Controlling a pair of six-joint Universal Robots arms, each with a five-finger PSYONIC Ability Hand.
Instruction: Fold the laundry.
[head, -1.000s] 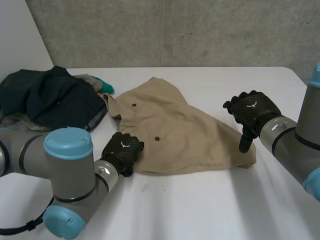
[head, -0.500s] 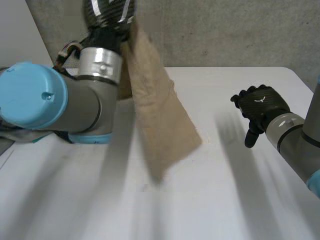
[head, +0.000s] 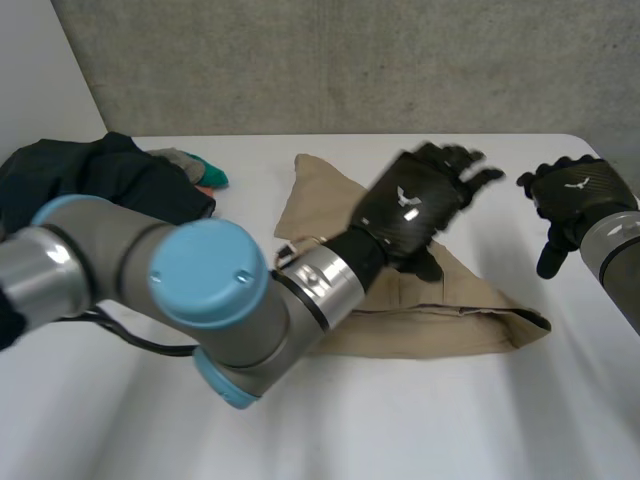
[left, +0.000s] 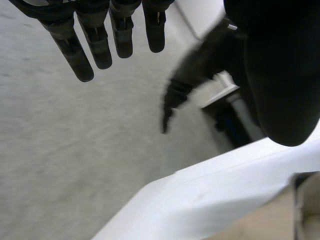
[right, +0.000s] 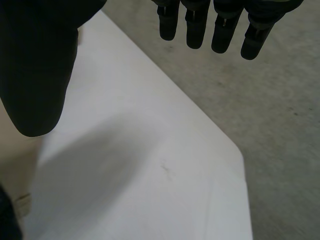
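A tan garment (head: 420, 322) lies folded into a rough triangle in the middle of a white table (head: 450, 420). The robot's left hand (head: 412, 205) hovers over the garment's middle, fingers (left: 80, 55) straight and spread, holding nothing. The right hand (head: 578, 197) hangs beyond the garment's right end, apart from it, fingers relaxed and empty. A pile of dark clothes (head: 90, 185) sits at the table's far left.
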